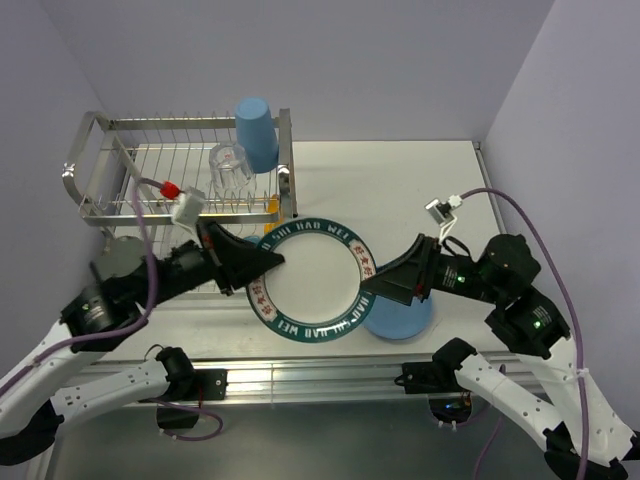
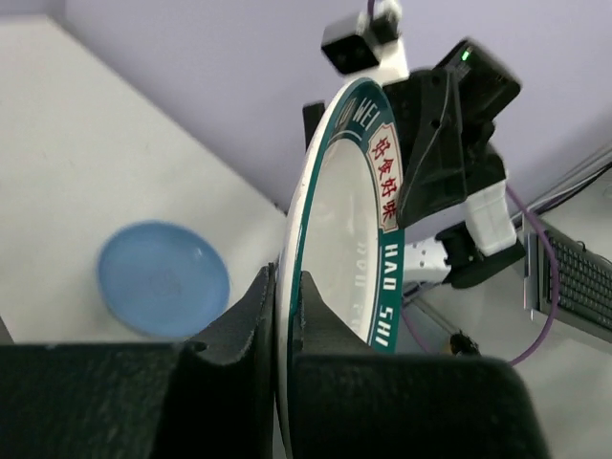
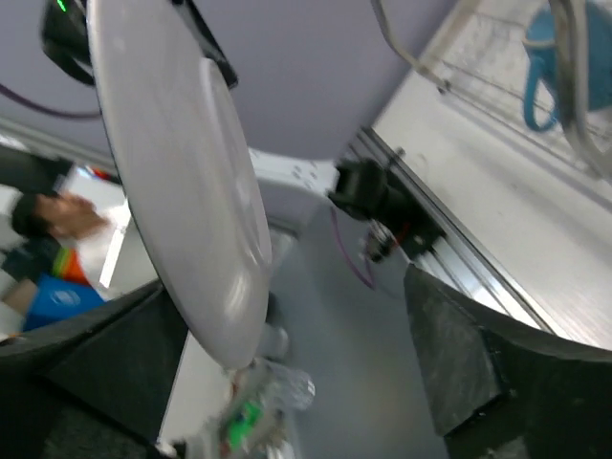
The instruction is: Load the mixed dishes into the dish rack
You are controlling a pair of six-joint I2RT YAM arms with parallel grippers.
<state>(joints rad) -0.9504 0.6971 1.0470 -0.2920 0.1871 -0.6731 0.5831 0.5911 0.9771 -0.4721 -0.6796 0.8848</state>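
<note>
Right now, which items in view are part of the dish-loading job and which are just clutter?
Job: dish rack; blue tumbler and clear glass on it; yellow-orange bowl at its edge; white plate with dark patterned rim, clamped by left gripper, right gripper open beside it; plain blue plate on table.
Not job: keyboard; wrist camera.

Top view looks down from behind; both wrist views, close up, share the patterned plate (image 1: pixel 312 285).

Pale lavender walls (image 1: pixel 400 60) close in the white tabletop (image 1: pixel 420 190) at the back and both sides. An aluminium rail (image 1: pixel 320 375) runs along its near edge, grey floor (image 1: pixel 340 440) below. The light is soft and even.
</note>
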